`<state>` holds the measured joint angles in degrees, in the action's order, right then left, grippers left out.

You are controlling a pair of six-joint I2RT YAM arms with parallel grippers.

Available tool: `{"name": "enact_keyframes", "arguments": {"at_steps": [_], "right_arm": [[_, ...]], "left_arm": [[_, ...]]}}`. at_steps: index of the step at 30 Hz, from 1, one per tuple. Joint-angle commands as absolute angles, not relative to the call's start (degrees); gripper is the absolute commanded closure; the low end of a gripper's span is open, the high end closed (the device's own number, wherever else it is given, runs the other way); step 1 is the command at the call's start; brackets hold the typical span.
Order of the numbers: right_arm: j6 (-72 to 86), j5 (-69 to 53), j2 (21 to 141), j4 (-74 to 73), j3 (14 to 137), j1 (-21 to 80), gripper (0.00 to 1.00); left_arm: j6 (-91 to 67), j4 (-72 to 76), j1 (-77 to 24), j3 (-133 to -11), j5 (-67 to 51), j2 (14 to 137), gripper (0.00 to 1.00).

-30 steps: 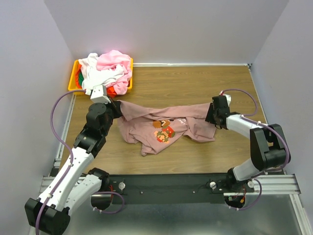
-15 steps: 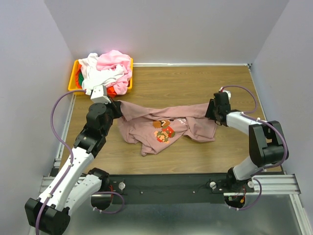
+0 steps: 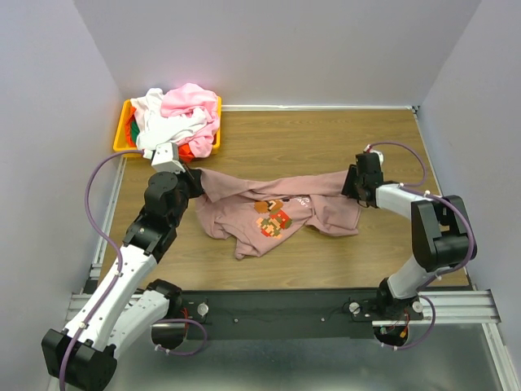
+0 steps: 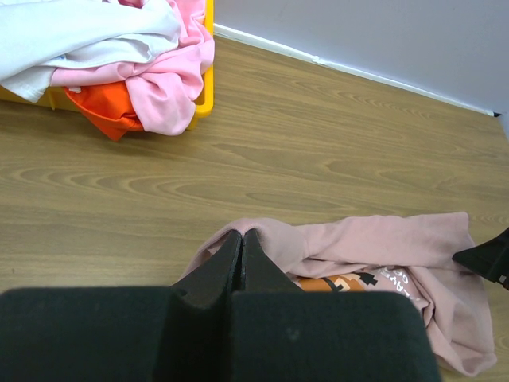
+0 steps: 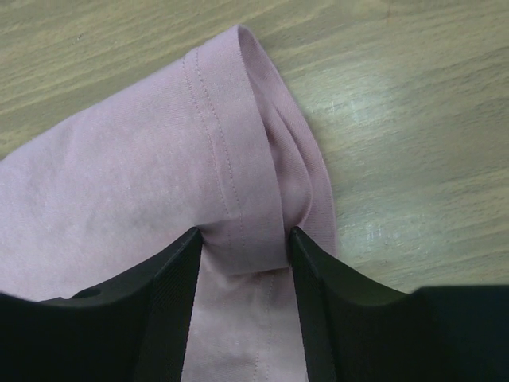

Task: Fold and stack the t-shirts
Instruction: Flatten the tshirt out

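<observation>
Right claw (image 5: 242, 240) has edged farther out. Item: dusty mauve-pink cloth t-shirt with pixel print (image 3: 244, 220), rumpled on wooden desk (image 3: 326, 138), pinched by left claw (image 4: 241, 237) at one edge, right claw still open around sleeve hem (image 5: 238, 159). I judge: spreading step; next, stretch it flat.

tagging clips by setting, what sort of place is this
Probably a robot lab cell: plain grey walls box in a wooden tabletop with a mauve t-shirt, an aluminium rail carries the arm bases, a yellow bin holds t-shirts.
</observation>
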<state>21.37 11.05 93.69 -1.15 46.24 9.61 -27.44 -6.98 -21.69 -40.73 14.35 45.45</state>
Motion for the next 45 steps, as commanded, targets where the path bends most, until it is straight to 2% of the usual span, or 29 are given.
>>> {"name": "enact_keyframes", "arguments": {"at_steps": [1, 4, 5, 7, 13, 17, 19, 34, 37, 39, 40, 41, 45], "right_arm": [[20.7, 9.4, 95.9, -1.0, 47.6, 8.8, 0.46], [20.4, 8.6, 96.2, -1.0, 47.5, 8.8, 0.6], [20.4, 8.8, 96.0, -1.1, 47.5, 8.8, 0.71], [20.3, 9.1, 95.2, -1.1, 47.4, 8.9, 0.78], [20.0, 11.1, 92.2, -1.3, 46.6, 8.9, 0.78], [19.7, 13.0, 90.4, -2.1, 46.2, 8.9, 0.65], [19.8, 13.2, 90.0, -2.1, 46.2, 8.9, 0.64], [20.1, 14.0, 94.1, -3.3, 47.0, 8.8, 0.65], [20.3, 14.0, 94.7, -3.7, 47.2, 8.7, 0.74], [20.5, 13.8, 94.7, -4.0, 47.4, 8.7, 0.9], [20.5, 13.9, 94.7, -4.1, 47.5, 8.7, 0.9], [20.6, 13.9, 94.5, -4.3, 47.5, 8.7, 1.0], [20.6, 13.5, 91.5, -6.1, 48.7, 8.8, 1.0]], "left_arm": [[-27.0, -6.0, -21.3, -40.0, 13.3, 44.6, 1.0], [-27.0, -6.0, -21.3, -40.0, 13.2, 44.6, 1.0], [-27.0, -6.1, -21.3, -40.1, 13.2, 44.6, 1.0], [-27.0, -6.1, -21.3, -40.0, 13.2, 44.6, 1.0], [-27.0, -6.2, -21.4, -40.0, 13.2, 44.4, 1.0], [-27.0, -6.3, -21.4, -40.2, 13.2, 44.5, 1.0], [-26.9, -6.3, -21.4, -40.1, 13.3, 44.6, 1.0], [-26.9, -6.7, -21.3, -40.1, 13.4, 44.5, 1.0], [-26.9, -6.7, -21.4, -40.1, 13.4, 44.4, 1.0], [-26.9, -6.6, -21.3, -40.1, 13.4, 44.4, 1.0], [-26.9, -6.7, -21.3, -40.2, 13.4, 44.5, 1.0], [-26.9, -6.7, -21.3, -40.2, 13.3, 44.6, 1.0], [-26.6, -6.2, -21.4, -40.4, 13.4, 45.1, 1.0]]}}
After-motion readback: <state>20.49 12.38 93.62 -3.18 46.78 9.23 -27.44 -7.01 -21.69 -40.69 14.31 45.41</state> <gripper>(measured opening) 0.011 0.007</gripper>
